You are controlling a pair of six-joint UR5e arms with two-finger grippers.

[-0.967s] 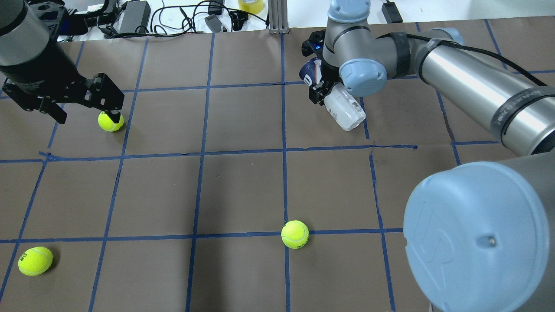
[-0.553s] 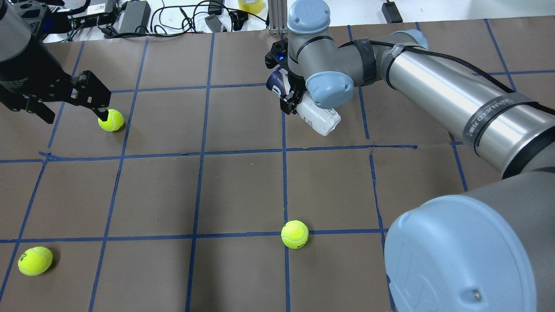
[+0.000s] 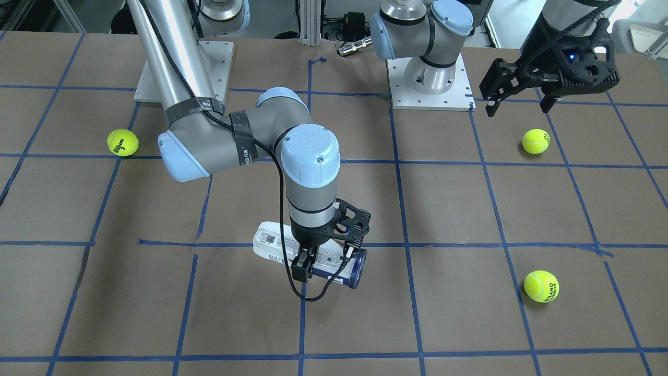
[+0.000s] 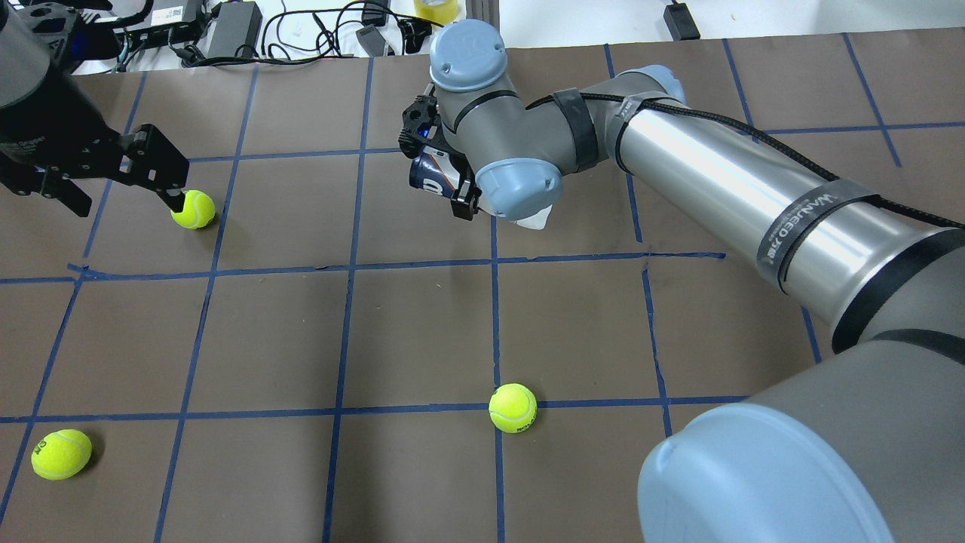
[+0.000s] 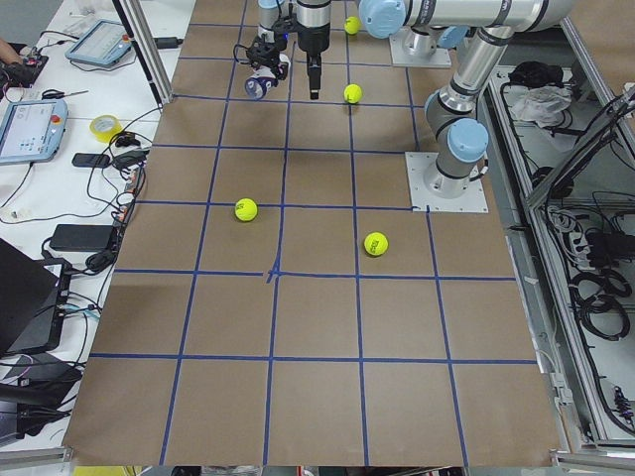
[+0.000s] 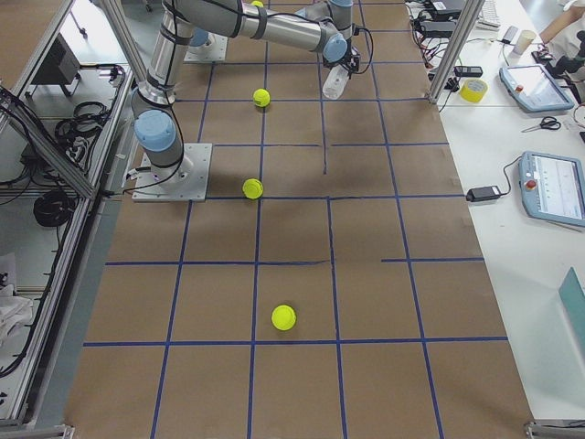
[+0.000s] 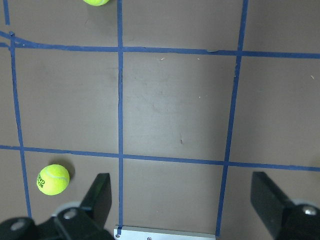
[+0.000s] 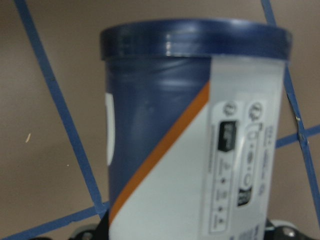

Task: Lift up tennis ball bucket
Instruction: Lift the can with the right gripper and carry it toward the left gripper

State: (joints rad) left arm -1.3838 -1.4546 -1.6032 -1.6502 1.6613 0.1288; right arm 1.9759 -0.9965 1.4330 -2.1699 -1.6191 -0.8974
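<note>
right arm (image 4: 716, 188) reaching far forward, wrist pointing down | right tool (image 3: 323, 263) clamped across bucket (image 3: 269, 239), raised | left arm (image 4: 30, 98) at far left | left tool (image 3: 517, 109) pointing down, fingers spread wide, empty, hovering

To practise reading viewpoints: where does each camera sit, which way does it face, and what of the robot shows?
Front-facing: across the table, facing the robot; left arm, right arm.
Overhead: behind the robot, looking down; both arms.
Exterior left: robot's left table end; both arms.
Exterior right: opposite end; both arms.
Left wrist: looks down; left gripper, fingers open.
Right wrist: close on tennis ball bucket.
Shared: front-facing and overhead show right gripper holding the bucket.
</note>
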